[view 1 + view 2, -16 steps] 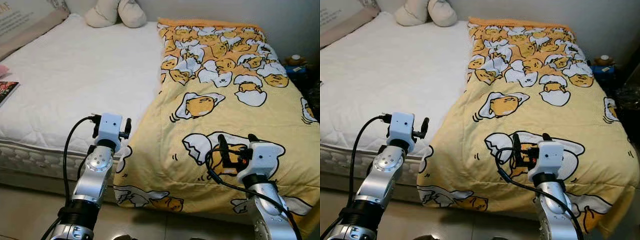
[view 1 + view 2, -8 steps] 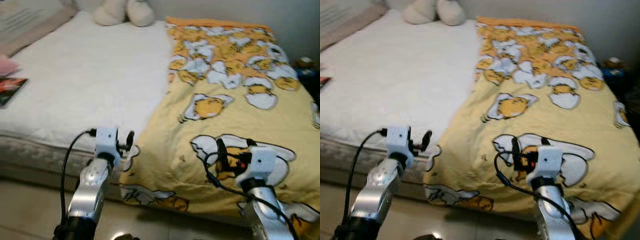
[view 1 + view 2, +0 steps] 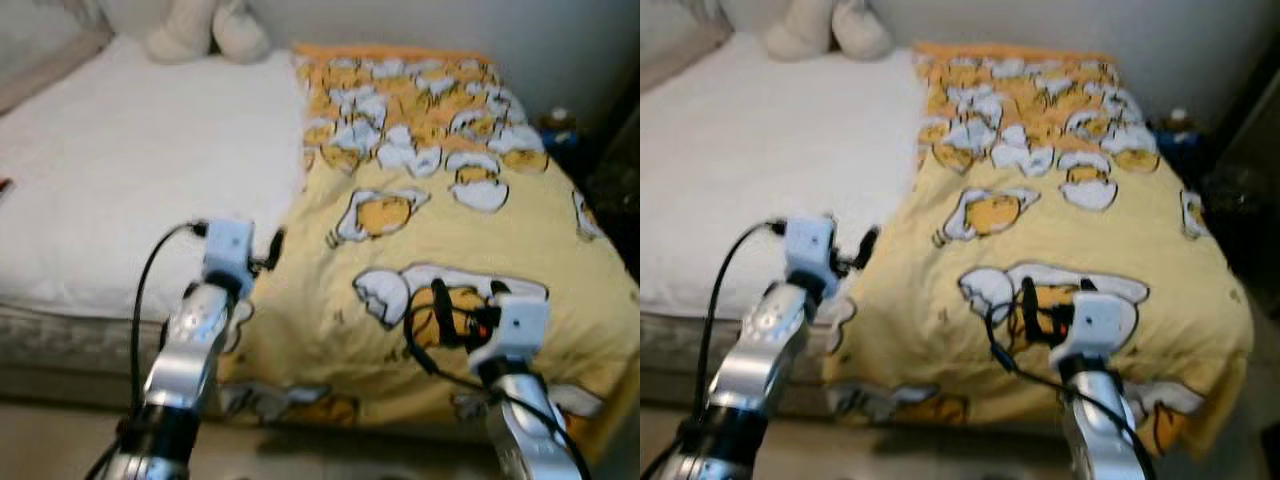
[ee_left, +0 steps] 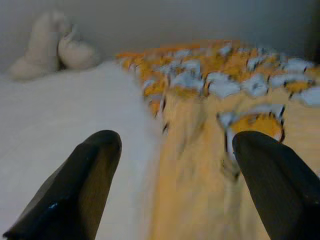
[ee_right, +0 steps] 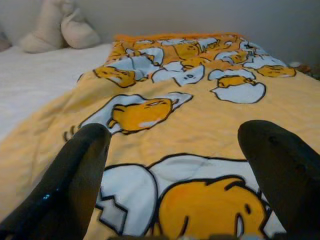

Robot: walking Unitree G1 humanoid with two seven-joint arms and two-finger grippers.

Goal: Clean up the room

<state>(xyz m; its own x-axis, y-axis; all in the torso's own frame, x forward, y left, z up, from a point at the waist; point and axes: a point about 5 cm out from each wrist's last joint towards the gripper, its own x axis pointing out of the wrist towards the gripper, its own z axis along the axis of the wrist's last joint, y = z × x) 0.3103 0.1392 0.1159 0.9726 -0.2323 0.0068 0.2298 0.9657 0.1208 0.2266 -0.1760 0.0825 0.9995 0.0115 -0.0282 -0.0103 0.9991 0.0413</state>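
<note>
A yellow blanket [image 3: 430, 150] printed with egg cartoons covers the right half of the bed. The left half is bare white mattress [image 3: 130, 170]. My left gripper [image 4: 175, 145] is open and empty, raised in front of the bed's foot, about in line with the blanket's left edge. My right gripper [image 5: 175, 135] is open too, held low over the blanket's foot end with nothing between its fingers. A cream plush toy [image 3: 200, 30] lies at the head of the bed.
The bed's front edge [image 3: 70, 330] runs across below the arms, with pale floor [image 3: 50, 440] in front of it. Dark furniture with a small object [image 3: 560, 122] on it stands to the right of the bed. The picture is blurred.
The whole picture has shifted and blurred, so the camera is moving. The left arm has reached forward and its gripper has turned, while the right arm has hardly moved; both keep their fingers open. Nothing on the bed has moved.
</note>
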